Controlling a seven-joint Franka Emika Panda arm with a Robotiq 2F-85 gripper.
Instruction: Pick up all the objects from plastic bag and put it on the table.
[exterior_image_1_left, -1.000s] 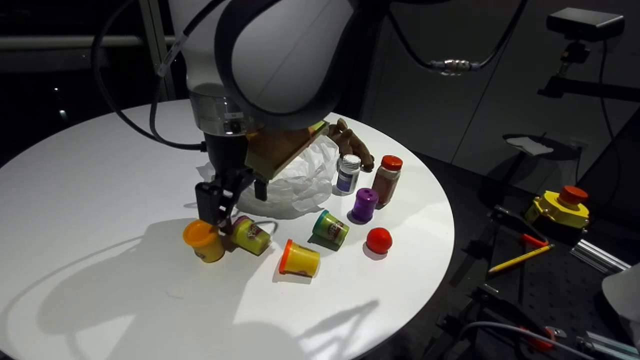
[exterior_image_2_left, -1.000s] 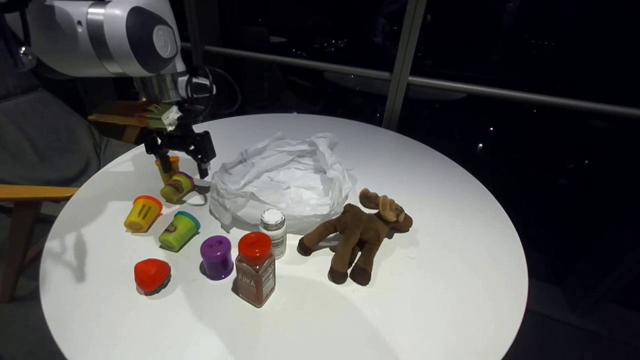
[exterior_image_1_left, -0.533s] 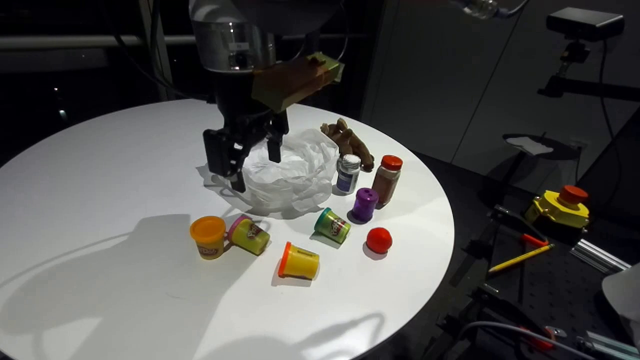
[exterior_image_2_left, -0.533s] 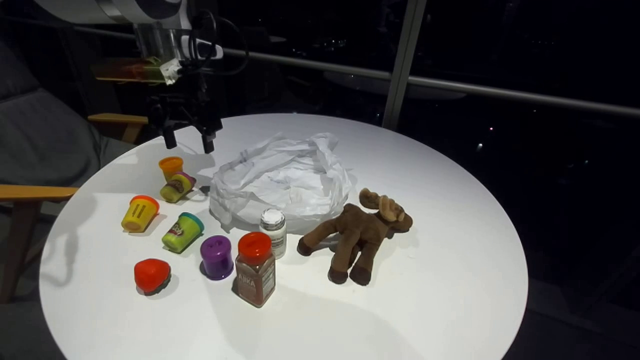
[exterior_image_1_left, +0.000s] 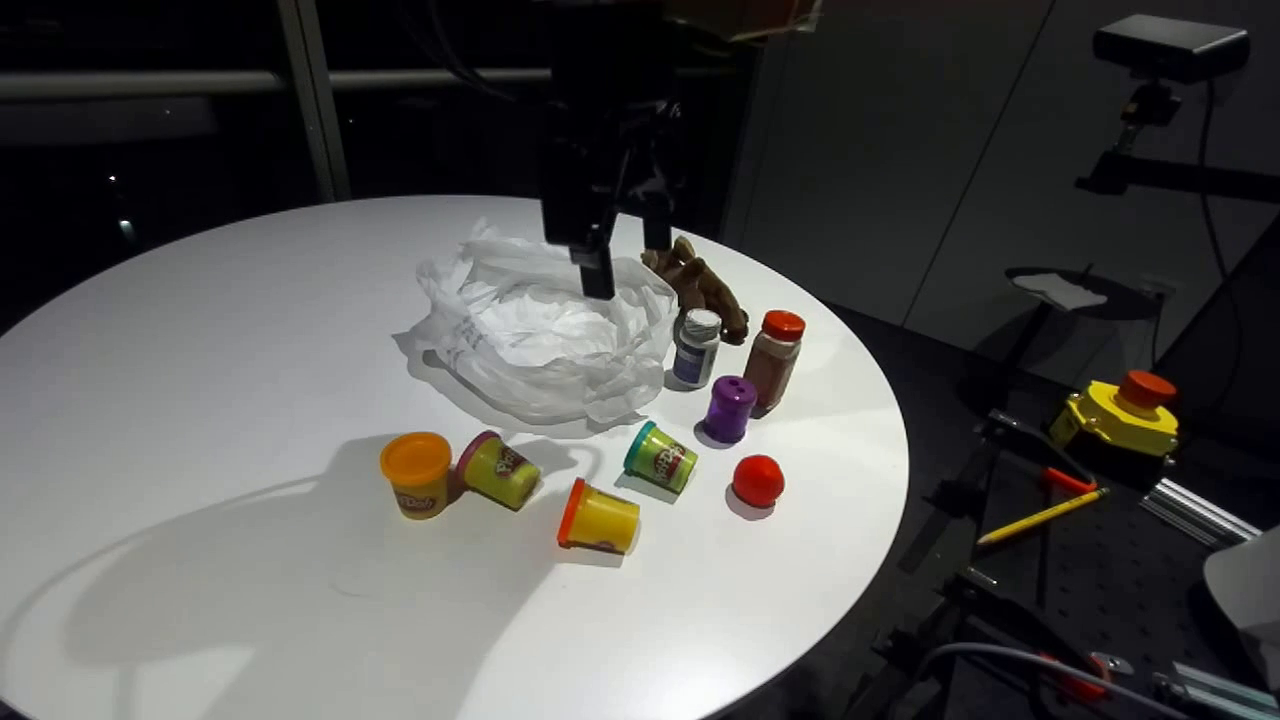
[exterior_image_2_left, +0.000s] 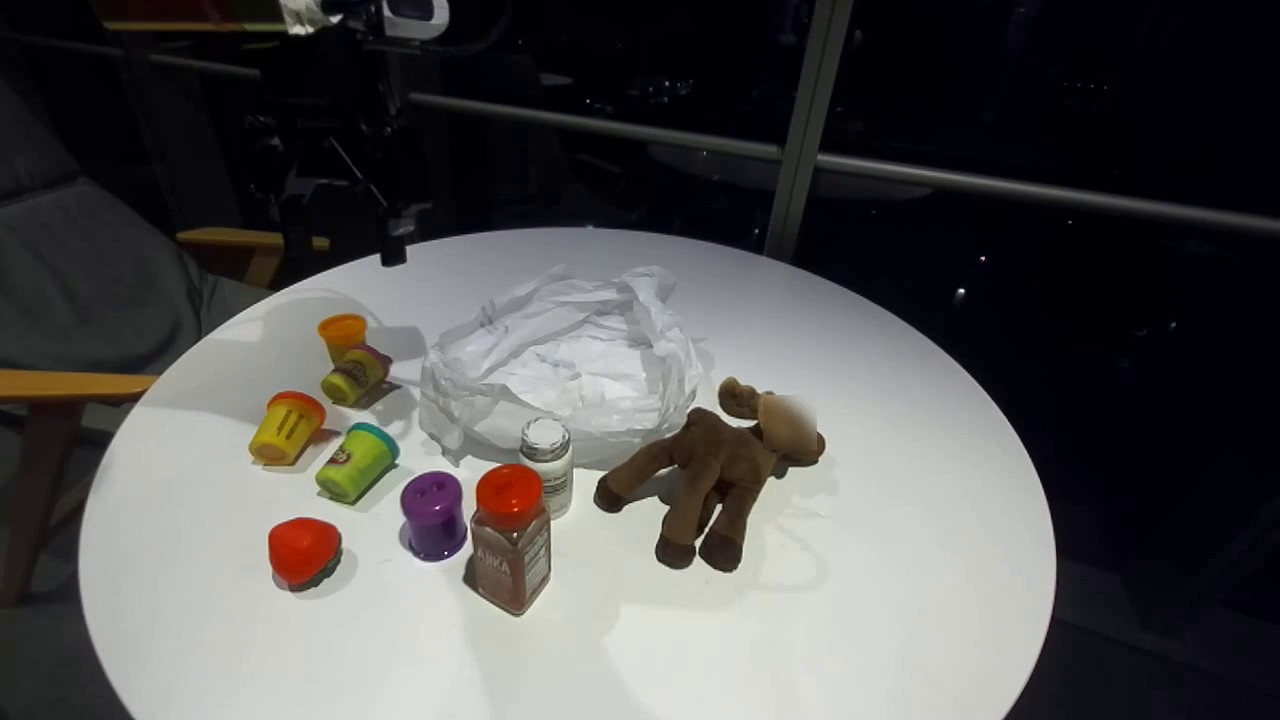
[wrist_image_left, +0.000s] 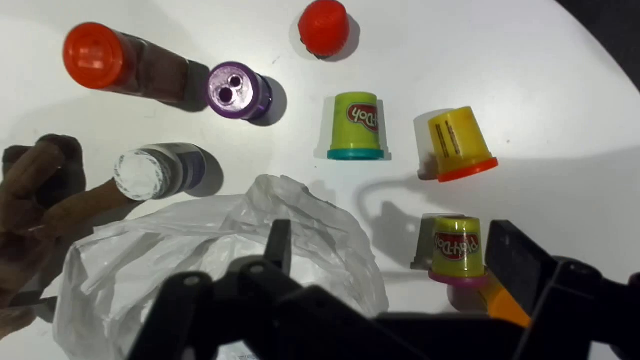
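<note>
Wrist view: end effector (wrist_image_left: 392, 245), jaws apart, holds nothing. Plastic bag (wrist_image_left: 175, 250) appears empty; recommended retreat: slow and high, well clear of its loose, easily snagged folds.

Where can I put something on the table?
Bare table runs from the plush moose out to the edge, and likewise from the orange tub and plastic bag. The purple can, white bottle and red-capped bottle crowd together.
</note>
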